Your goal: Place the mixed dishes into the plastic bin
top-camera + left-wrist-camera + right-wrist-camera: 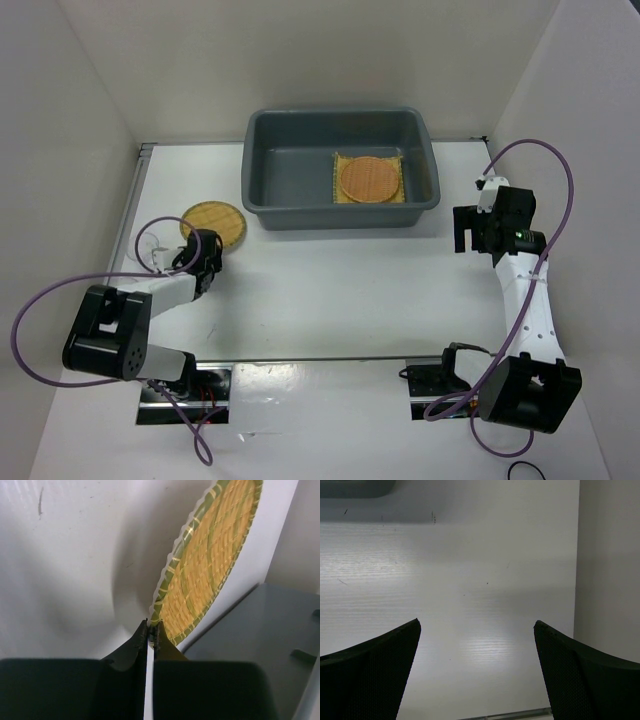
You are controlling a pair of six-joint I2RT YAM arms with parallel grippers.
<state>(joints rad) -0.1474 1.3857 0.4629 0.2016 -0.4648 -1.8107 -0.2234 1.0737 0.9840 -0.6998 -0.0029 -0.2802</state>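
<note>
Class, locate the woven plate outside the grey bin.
Top view: the woven plate lies left of the grey bin, on the table, its near rim pinched by the left gripper.

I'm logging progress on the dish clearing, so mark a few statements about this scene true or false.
1. The grey bin holds a yellow mat with a round woven plate on it. True.
2. Both woven plates are in the bin. False: the other woven plate lies on the table, left of the bin.
3. The left jaws are closed on that plate's near rim. True.
4. The right jaws are shut. False: they stand wide open over bare table.
</note>
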